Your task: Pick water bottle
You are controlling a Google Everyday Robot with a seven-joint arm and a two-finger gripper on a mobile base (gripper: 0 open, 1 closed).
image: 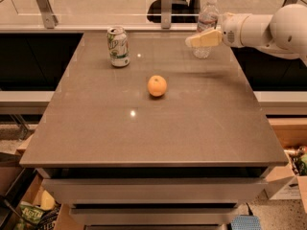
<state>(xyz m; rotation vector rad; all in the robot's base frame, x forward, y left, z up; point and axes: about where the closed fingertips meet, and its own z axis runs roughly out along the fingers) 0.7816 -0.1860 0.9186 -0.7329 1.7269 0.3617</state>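
Note:
The water bottle (207, 19) is a clear plastic bottle with a white cap. It stands upright near the far right corner of the grey table (153, 128). My gripper (194, 40) comes in from the right on a white arm (268, 30). Its pale fingers (205, 38) lie across the front of the bottle's lower body and hide part of it. I cannot tell whether they touch the bottle.
A green-and-white soda can (118, 46) stands at the far left of the table. An orange (157, 86) lies near the middle. A glass railing with metal posts (166, 4) runs behind the table. Boxes sit on the floor at the lower right (288, 176).

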